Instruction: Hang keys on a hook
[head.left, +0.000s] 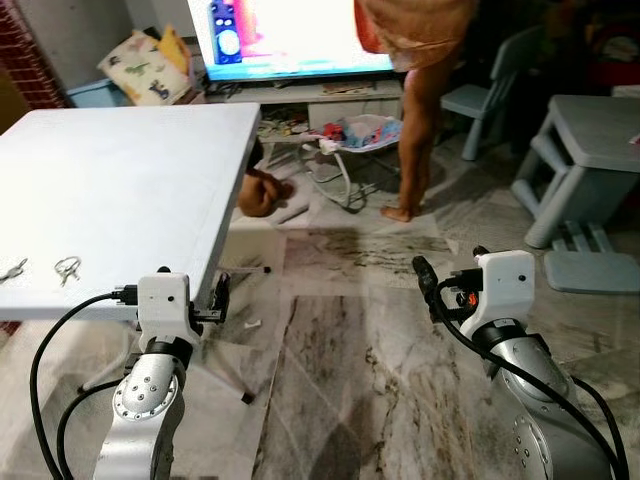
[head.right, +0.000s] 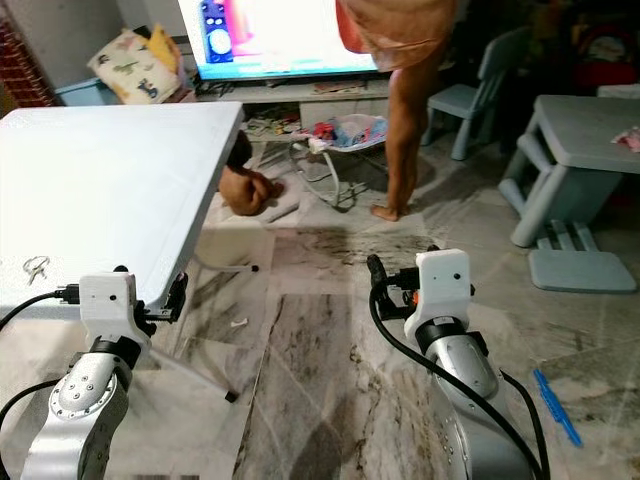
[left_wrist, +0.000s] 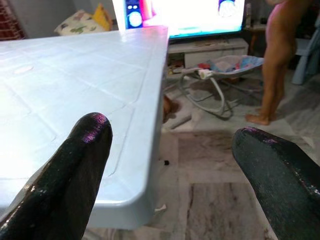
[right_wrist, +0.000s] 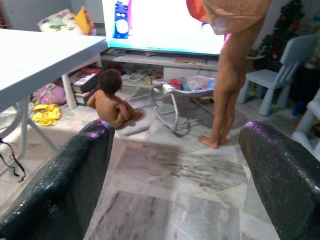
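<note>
Approaching step: keys (head.left: 67, 268) lie untouched on the white table (head.left: 130, 170) near its front edge; left gripper (left_wrist: 170, 165) fingers apart at the table corner, right gripper (right_wrist: 175, 170) apart, idle. Next: reach left, grasp keys.

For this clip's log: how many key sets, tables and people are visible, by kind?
Key sets on the white table: 2 (key set, key set at the edge)
Tables: 2 (the white one, the grey-blue small table)
People: 2 (standing person, seated child)
Total: 6
</note>
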